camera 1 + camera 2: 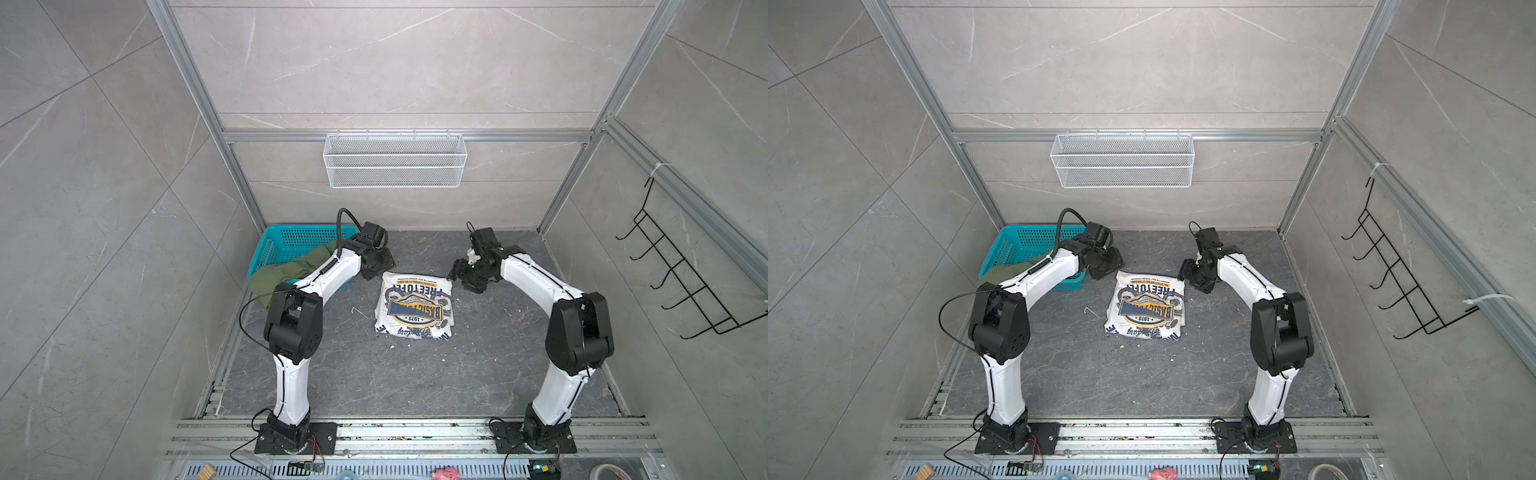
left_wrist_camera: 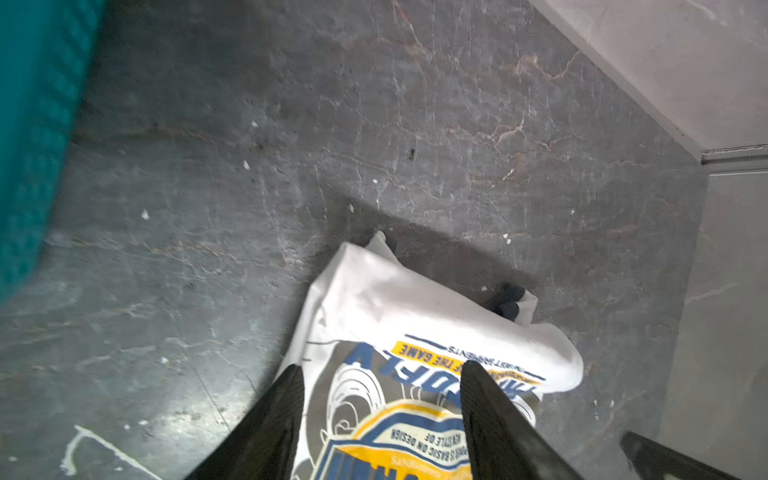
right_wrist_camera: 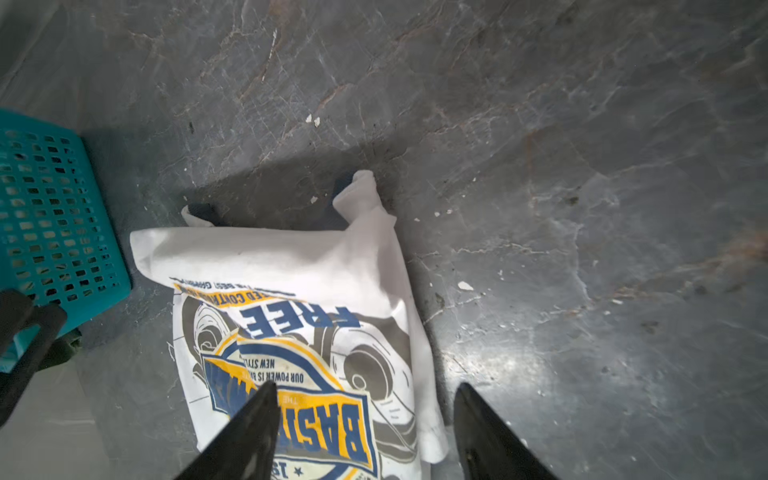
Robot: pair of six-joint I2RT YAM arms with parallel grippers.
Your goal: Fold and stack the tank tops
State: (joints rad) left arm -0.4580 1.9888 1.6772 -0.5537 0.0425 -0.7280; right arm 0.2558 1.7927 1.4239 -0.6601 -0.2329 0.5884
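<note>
The white tank top (image 1: 413, 305) (image 1: 1146, 305) lies folded in a rectangle mid-table, its blue-and-yellow print facing up. An olive green tank top (image 1: 286, 270) (image 1: 1005, 272) hangs crumpled over the rim of the teal basket, partly hidden by the left arm. My left gripper (image 1: 377, 265) (image 1: 1106, 264) hovers at the white top's far left corner. In the left wrist view its jaws (image 2: 382, 365) are open above the print (image 2: 395, 299), with nothing held. My right gripper (image 1: 462, 276) (image 1: 1192, 274) is by the far right corner, open over the cloth edge (image 3: 365, 385) (image 3: 291, 257).
The teal basket (image 1: 291, 241) (image 1: 1017, 241) (image 2: 29, 145) (image 3: 50, 208) stands at the back left, close to the left gripper. A white wire basket (image 1: 395, 160) hangs on the back wall and a black hook rack (image 1: 681, 274) on the right wall. Small white crumbs dot the dark table.
</note>
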